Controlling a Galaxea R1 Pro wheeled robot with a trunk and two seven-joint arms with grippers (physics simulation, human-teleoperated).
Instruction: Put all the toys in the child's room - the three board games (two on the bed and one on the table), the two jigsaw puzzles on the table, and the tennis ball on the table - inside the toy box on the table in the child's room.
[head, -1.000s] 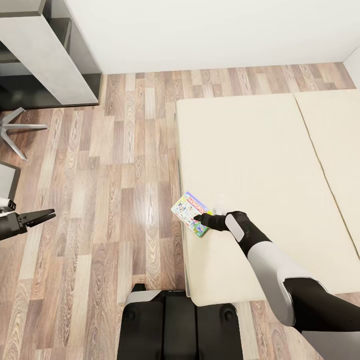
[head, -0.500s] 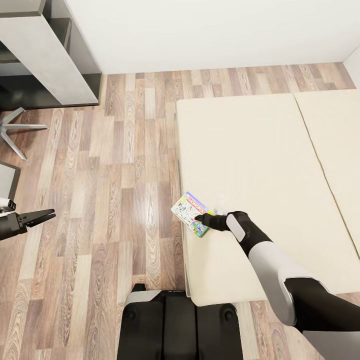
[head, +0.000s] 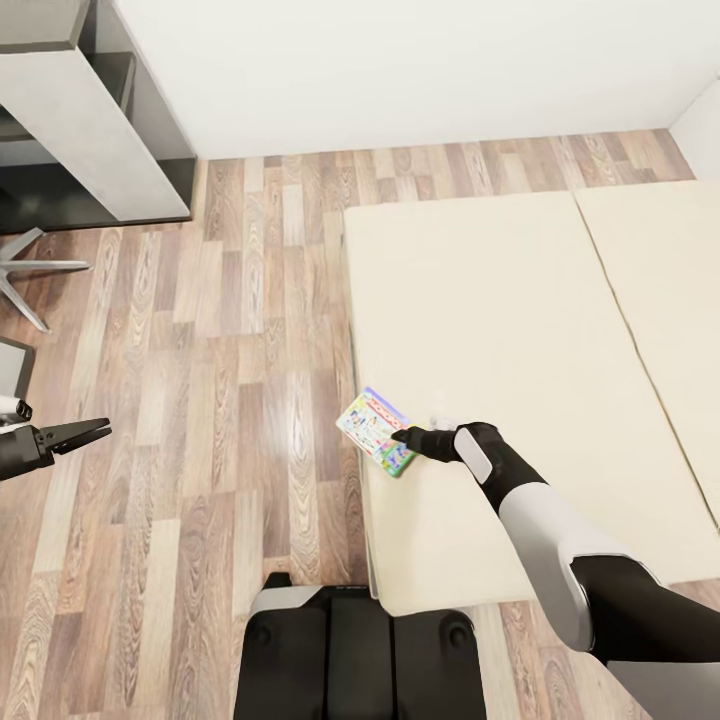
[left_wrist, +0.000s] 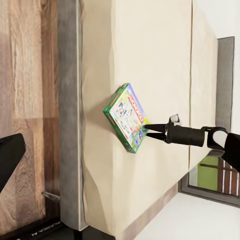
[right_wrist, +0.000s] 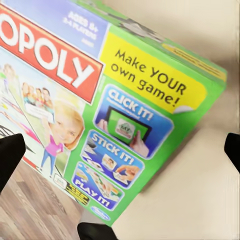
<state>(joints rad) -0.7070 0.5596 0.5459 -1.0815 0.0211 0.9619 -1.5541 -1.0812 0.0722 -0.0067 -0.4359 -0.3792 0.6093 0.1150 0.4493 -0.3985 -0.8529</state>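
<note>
Early days: right gripper (head: 400, 435) is clamped on the green-edged board game (head: 374, 429) at the bed (head: 500, 300) edge; left gripper (head: 95, 432) looks open, empty; toy box trip's still ahead.

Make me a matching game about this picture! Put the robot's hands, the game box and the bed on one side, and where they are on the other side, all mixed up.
Things:
1. board game
2. left gripper
3. right gripper
4. bed

Places or states:
A. out over the wooden floor, holding nothing
B. beige, next to the wooden floor
C. at the edge of the bed, partly sticking out over the floor
D. fingertips at the board game

Pairs: 1-C, 2-A, 3-D, 4-B
</note>
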